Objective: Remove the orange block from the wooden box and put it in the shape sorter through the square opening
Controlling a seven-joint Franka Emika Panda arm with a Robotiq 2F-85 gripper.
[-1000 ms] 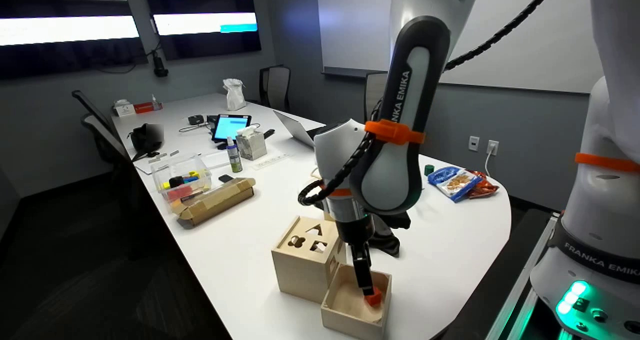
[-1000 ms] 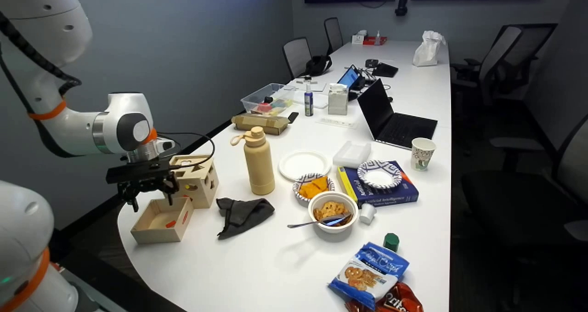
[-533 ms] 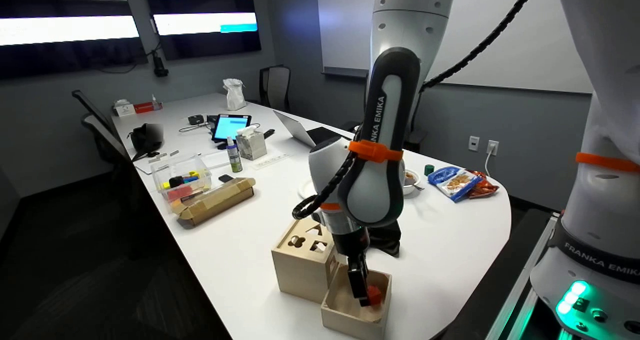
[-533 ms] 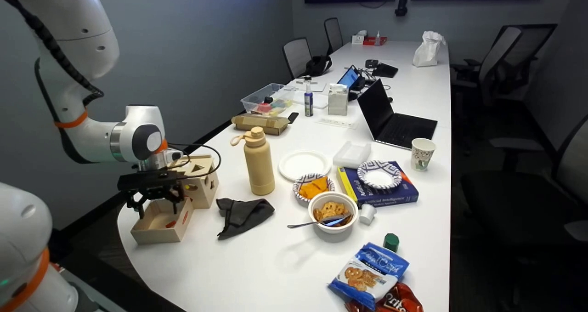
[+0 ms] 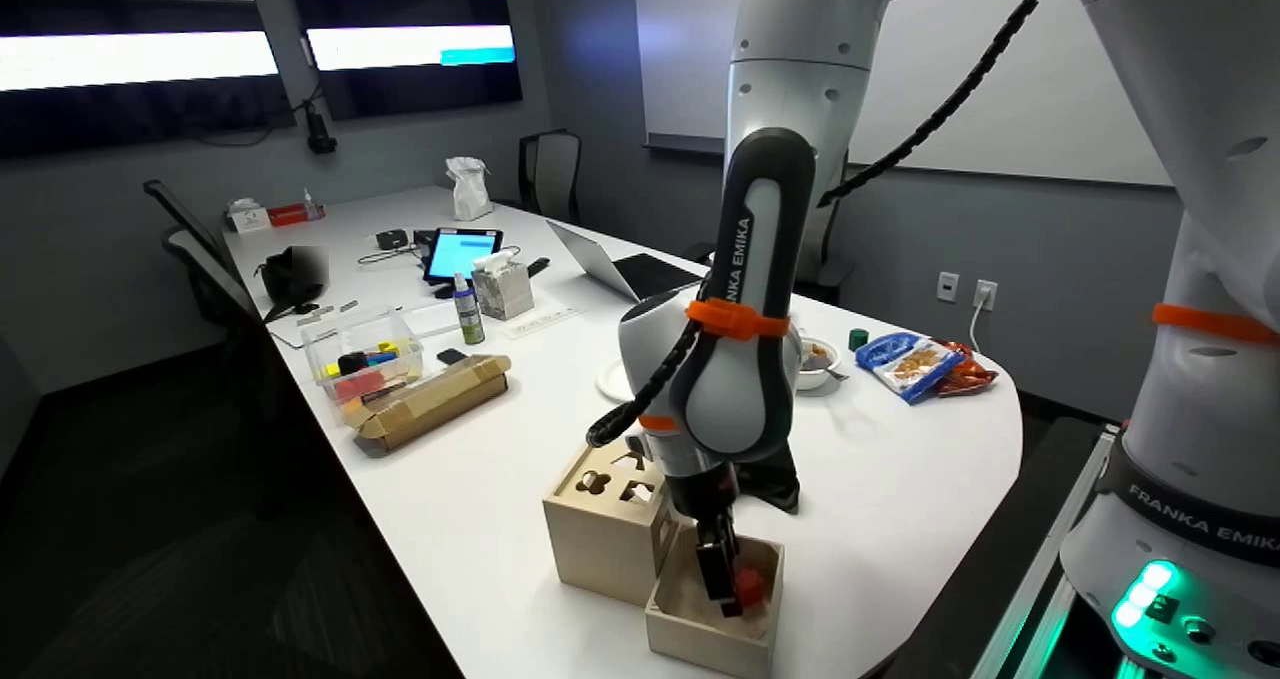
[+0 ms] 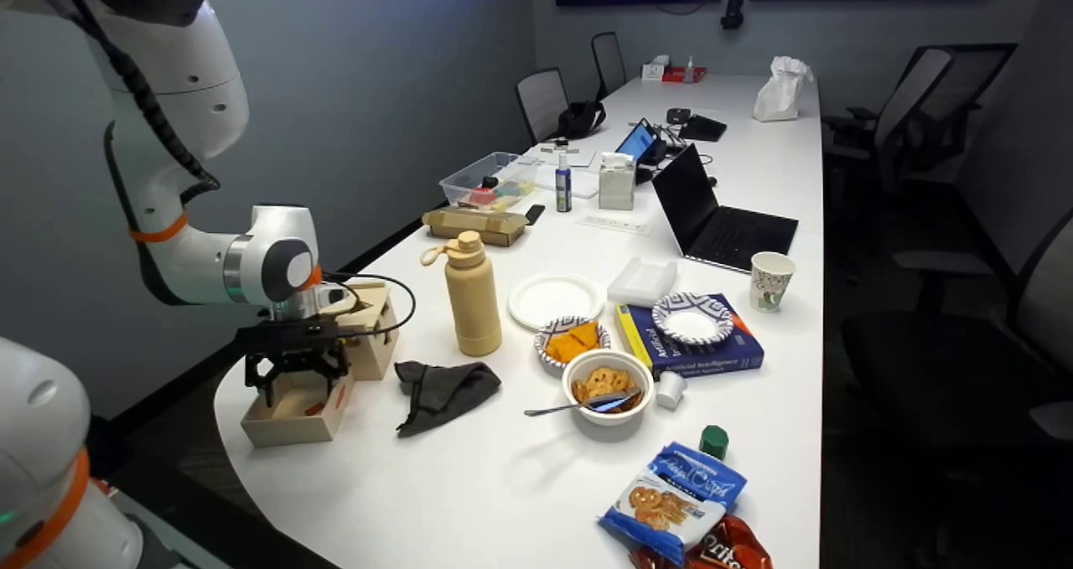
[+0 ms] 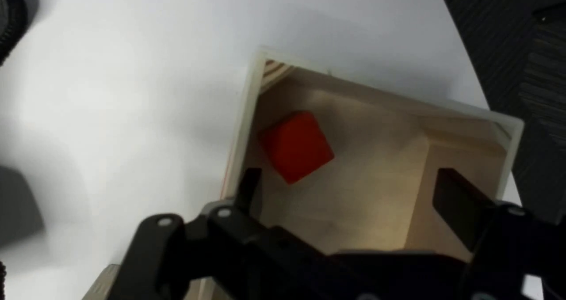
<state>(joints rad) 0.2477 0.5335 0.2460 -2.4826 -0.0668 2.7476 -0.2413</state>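
Orange block (image 7: 296, 147) resting askew on the floor of the wooden box (image 5: 708, 647), near one wall. The gripper (image 7: 349, 176) hangs low at the box, its jaws spread wide and holding nothing, presumably to straddle the block, which in the wrist view lies beyond the line of the fingertips (image 7: 250, 187). The shape sorter (image 5: 605, 534) stands just beside the box, probably to shorten the transfer.

Toy block (image 7: 297, 149) contained in box (image 6: 289, 432); box set on conference table (image 6: 511, 489); in an exterior view, shape sorter (image 6: 366, 364) placed behind box, water bottle (image 6: 474, 301) right of sorter, cloth (image 6: 444, 393) before bottle.
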